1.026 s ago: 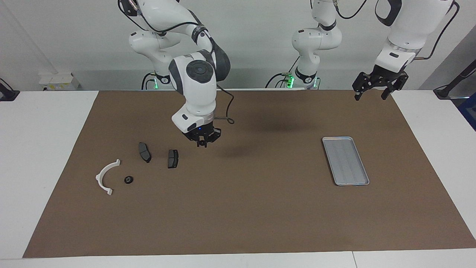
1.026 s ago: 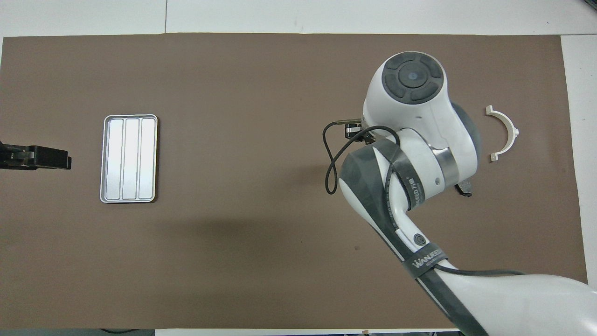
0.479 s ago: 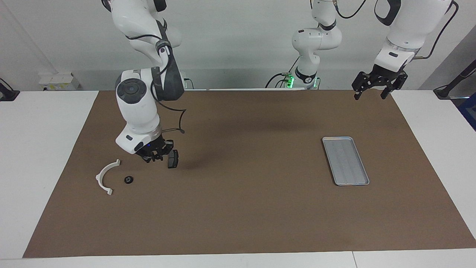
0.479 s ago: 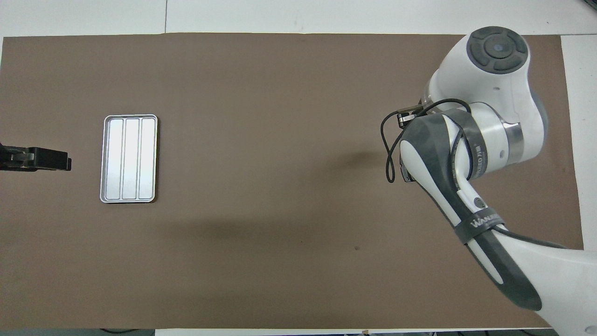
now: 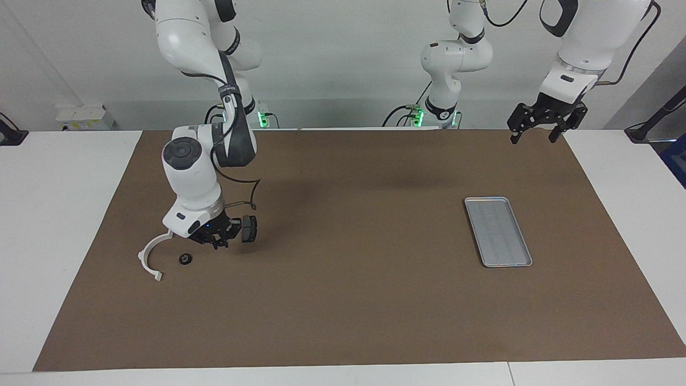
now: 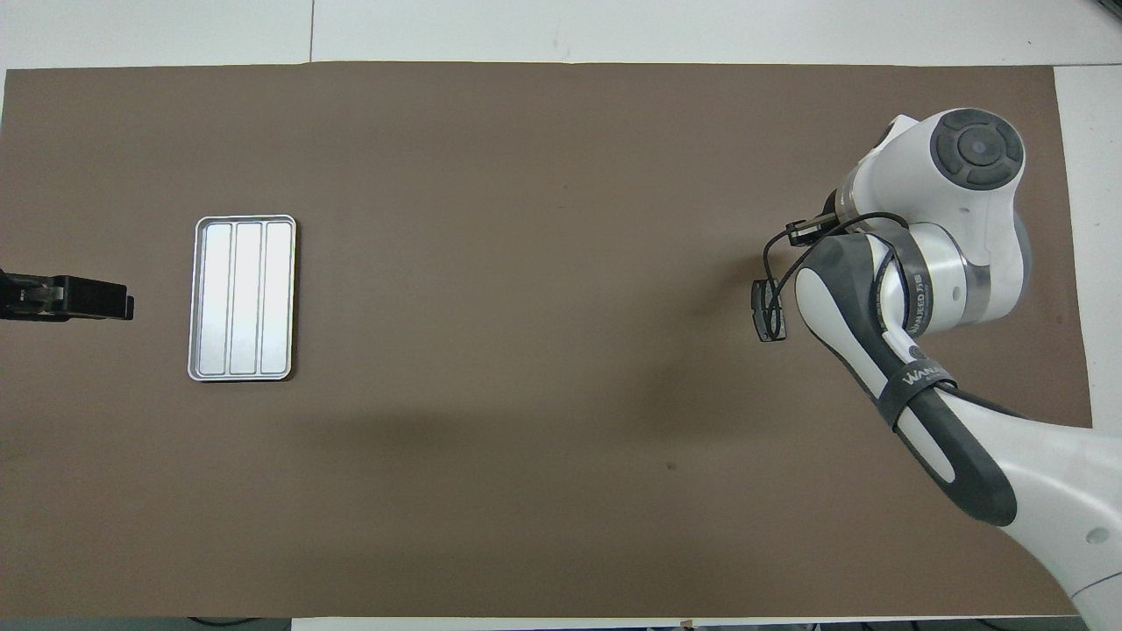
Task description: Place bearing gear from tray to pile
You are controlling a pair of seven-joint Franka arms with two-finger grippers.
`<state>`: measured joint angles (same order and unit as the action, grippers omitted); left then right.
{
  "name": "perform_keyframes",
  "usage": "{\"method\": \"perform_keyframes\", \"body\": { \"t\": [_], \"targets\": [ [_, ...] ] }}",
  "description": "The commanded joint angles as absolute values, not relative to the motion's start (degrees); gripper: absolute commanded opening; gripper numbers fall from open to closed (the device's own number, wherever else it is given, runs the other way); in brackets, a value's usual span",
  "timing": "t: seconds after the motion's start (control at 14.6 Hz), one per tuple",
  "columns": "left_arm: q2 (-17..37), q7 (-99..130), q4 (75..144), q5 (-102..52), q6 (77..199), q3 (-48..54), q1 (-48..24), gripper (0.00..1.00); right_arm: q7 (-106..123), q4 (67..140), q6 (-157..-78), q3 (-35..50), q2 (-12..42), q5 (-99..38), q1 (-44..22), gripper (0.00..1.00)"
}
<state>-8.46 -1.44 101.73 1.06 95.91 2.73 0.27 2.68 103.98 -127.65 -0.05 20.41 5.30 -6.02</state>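
The silvery tray lies empty toward the left arm's end of the mat, and also shows in the overhead view. A small black round bearing gear lies on the mat beside the white half-ring. One dark plate lies close by and also shows from overhead. My right gripper hangs low over the pile, between the gear and that plate, and hides the second plate. In the overhead view the right arm covers the half-ring, the gear and the gripper. My left gripper waits, open, in the air.
A brown mat covers most of the white table. The left gripper shows at the edge of the overhead view, beside the tray.
My right arm swung from the middle of the mat toward its own end and came down low over the pile, now covering one dark plate. The gear, tray and left arm have not moved.
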Motion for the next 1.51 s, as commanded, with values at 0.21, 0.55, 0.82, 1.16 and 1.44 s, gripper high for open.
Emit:
{"method": "perform_keyframes", "body": {
  "t": [0.21, 0.55, 0.82, 1.16, 1.44],
  "targets": [
    [-10.2, -0.88, 104.06, 0.53, 97.56, 2.2, -0.44, 1.0, 6.58, 104.68, -133.32, 0.62, 24.16, 5.01, -3.35, 0.0],
    [-10.9, -1.32, 105.9, 0.53, 99.22, 2.2, 0.09, 1.0, 7.47, 104.68, -136.41, 0.7, 26.19, 4.92, -2.9, 0.0],
    [-11.69, -1.32, 107.31, 0.53, 100.37, 2.2, 0.18, 1.0, 7.21, 104.68, -136.84, 0.62, 26.54, 4.4, -2.99, 0.0],
    [-12.13, -1.32, 108.63, 0.53, 101.51, 2.2, 0.18, 1.0, 7.21, 104.77, -136.76, 0.62, 26.54, 3.69, -3.08, 0.39],
    [-12.39, -1.32, 109.16, 0.53, 102.13, 2.2, 0.17, 1.0, 6.94, 104.77, -136.67, 0.62, 26.37, 3.69, -3.43, 1.0]
  ]
}}
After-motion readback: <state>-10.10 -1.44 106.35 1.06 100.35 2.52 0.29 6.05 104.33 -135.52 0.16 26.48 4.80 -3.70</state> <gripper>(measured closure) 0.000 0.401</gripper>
